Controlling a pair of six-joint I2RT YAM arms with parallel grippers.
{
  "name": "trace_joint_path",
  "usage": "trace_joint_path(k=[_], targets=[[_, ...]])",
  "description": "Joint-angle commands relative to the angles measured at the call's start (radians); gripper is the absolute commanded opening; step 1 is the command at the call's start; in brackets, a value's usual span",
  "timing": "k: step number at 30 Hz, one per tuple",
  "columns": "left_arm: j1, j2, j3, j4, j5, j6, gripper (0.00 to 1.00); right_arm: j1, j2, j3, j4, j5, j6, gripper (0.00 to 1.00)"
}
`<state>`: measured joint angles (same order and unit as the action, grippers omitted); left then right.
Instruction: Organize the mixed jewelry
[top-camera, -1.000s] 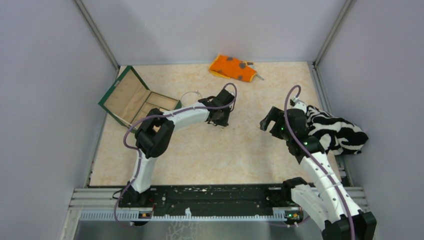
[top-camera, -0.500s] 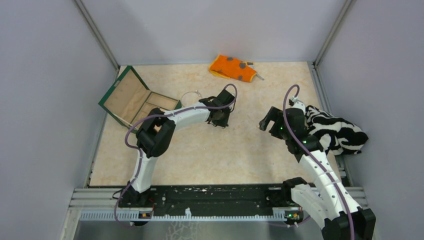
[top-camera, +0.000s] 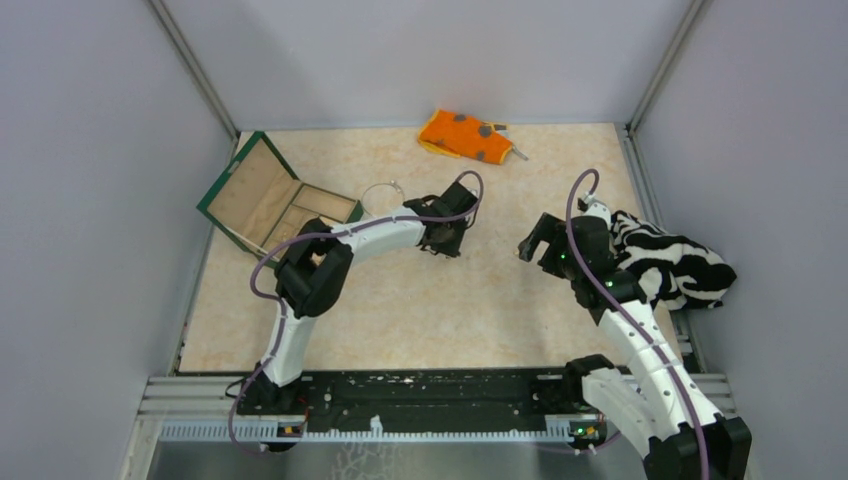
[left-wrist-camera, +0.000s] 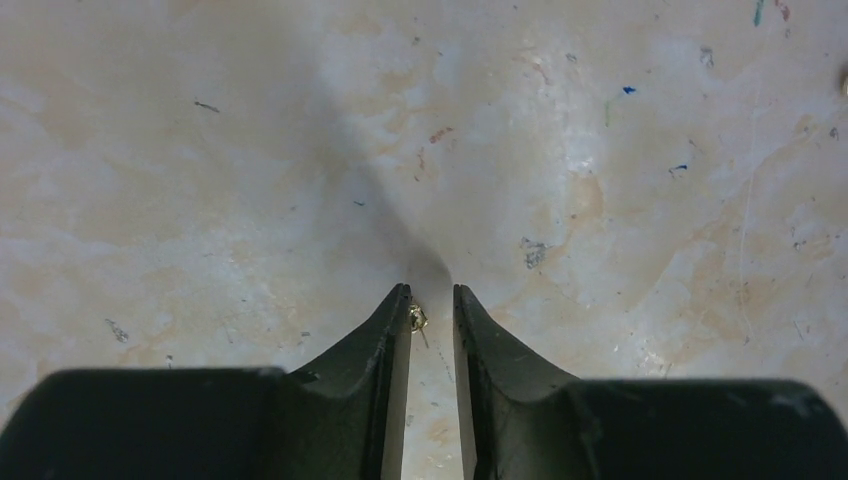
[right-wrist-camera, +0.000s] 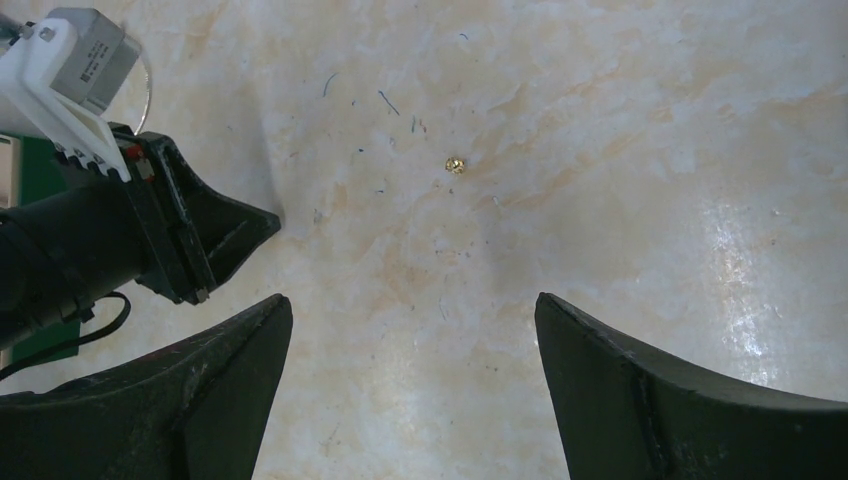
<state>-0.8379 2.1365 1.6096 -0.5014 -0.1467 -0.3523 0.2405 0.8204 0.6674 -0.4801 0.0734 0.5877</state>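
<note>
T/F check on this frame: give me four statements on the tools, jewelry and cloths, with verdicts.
1. The left tool has a tiny gold piece between its fingertips. True.
2. The right tool grips the black-and-white striped cloth. False: it is open and empty; the cloth lies beside that arm.
3. The thin silvery wire bangle hoop lies inside the open green box. False: it lies on the table beside the box.
4. The orange grey-spotted cloth lies near the table's far edge. True.
</note>
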Motion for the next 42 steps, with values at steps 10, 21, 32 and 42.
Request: trace_joint_path(k=[10,21,32,42], targets=[[-0.047,-0.025,0.027,-0.048,-0.104,0.044,0.37,0.004,-0.016,0.009,0.034,-0.009,0.002,0.9],[-0.047,-0.071,-0.033,-0.017,-0.168,0.047,0.38,0.003,-0.015,0.011,0.037,-0.017,0.003,0.9],[-0.047,-0.034,0.002,-0.01,-0.143,0.056,0.36,0.003,-0.015,0.017,0.036,-0.022,0.008,0.9],[-0.047,-0.022,0.016,-0.008,-0.128,0.065,0.31,0.004,-0.005,0.023,0.043,-0.029,0.009,0.9]])
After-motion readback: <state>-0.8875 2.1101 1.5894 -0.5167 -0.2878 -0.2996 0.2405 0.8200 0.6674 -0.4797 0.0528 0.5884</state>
